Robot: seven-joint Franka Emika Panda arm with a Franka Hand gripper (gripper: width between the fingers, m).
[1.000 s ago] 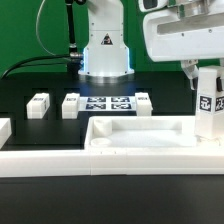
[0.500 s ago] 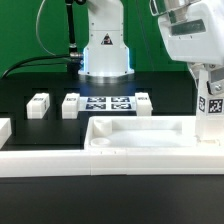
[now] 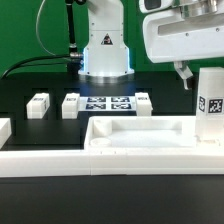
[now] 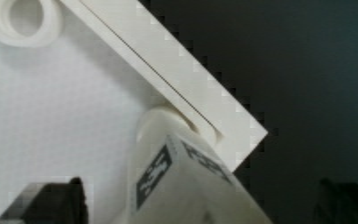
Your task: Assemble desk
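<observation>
- Big change in the last second: the gripper lets go. A moment ago the jaws were pinched on the leg, and now they're spread wide apart and holding nothing.
- The leg stays standing upright on its own at the 3 o'clock end of the desk top in the exterior view, down in that corner of the tray. It hasn't tipped since the release, but it's still being screwed in, and the hand is turning back for another grip.
- The wrist view agrees: the two dark fingertips sit far apart, with the leg's tagged face down between them, right by the tray's rim corner.
- Poor angle though. I can't tell if the one finger showing at the leg's 10 o'clock is just clear of it or brushing it.
- Task-wise the first leg is still being screwed in. Three loose legs wait behind the tray at roughly 10 to 12 o'clock, flanking the marker board.
- Room to move: straight up looks free, so once the leg is screwed in, lift off vertically first. Go toward 9 o'clock only once the fingers are above the leg top, or it gets knocked.
- Edges to watch: the tray's raised rim under the hand and the border rail along 6 o'clock. The frame also crops right at the leg, so what's past it is unknown.
</observation>
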